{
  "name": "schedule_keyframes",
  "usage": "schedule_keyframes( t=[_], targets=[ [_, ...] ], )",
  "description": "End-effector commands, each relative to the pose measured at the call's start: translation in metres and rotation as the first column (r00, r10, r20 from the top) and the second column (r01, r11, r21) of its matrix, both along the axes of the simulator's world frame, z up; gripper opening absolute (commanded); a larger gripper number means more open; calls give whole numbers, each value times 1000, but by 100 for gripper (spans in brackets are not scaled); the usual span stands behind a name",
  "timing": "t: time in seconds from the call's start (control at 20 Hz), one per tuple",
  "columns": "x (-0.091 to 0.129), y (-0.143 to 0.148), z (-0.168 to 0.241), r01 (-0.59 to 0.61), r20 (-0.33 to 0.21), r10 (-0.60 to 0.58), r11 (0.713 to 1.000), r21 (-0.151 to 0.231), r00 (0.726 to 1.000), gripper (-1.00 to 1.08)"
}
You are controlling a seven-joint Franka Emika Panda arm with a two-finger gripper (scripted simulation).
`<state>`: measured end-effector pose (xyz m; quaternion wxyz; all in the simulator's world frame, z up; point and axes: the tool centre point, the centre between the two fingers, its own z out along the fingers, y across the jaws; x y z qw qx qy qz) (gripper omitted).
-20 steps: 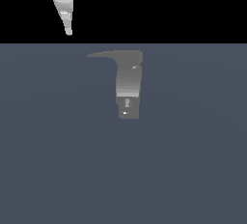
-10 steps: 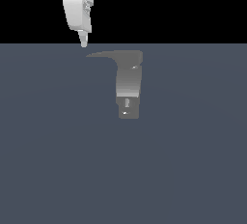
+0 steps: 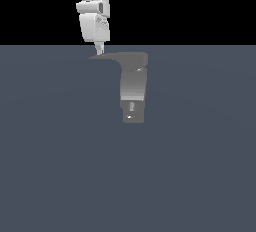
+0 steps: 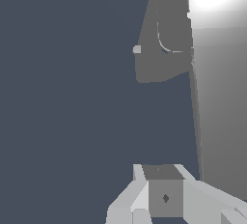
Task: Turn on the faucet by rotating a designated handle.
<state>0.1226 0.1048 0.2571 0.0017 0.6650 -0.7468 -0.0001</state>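
Observation:
In the exterior view the grey faucet (image 3: 134, 83) stands on the dark floor, its small square block (image 3: 132, 112) at the near end. The handle (image 3: 107, 57), a thin flat lever, projects from the wide far end toward the exterior view's left and tapers to a point. My gripper (image 3: 100, 51) hangs from the white arm just above that pointed tip, fingers together in one narrow tip with nothing held. I cannot tell whether it touches the lever. The wrist view shows the gripper (image 4: 164, 171) low in the picture and grey parts of the faucet (image 4: 161, 63) beyond it.
A flat dark blue-grey floor (image 3: 60, 166) spreads around the faucet in every direction. A black background lies behind the arm (image 3: 92, 11). Bright glare covers one corner of the wrist view.
The arm has come down and moved toward the exterior view's right. Its tip went from well left of and above the handle to just over the handle's pointed end. The faucet has not moved.

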Motion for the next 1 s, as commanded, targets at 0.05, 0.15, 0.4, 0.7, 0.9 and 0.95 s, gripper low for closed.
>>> schedule_keyframes(
  t=[0.05, 0.15, 0.4, 0.7, 0.9, 0.95],
  targets=[
    [10, -9, -6, 49, 2, -49, 999, 0, 999, -100],
    [14, -12, -7, 66, 2, -66, 998, 1, 998, -100],
    [17, -15, -9, 82, 3, -82, 997, 2, 997, -100],
    [12, -14, -9, 82, 2, -82, 997, 2, 997, -100],
    [3, -12, -9, 82, 2, -82, 997, 2, 997, -100],
    [1, -12, -9, 82, 2, -82, 997, 2, 997, -100]
  ],
)
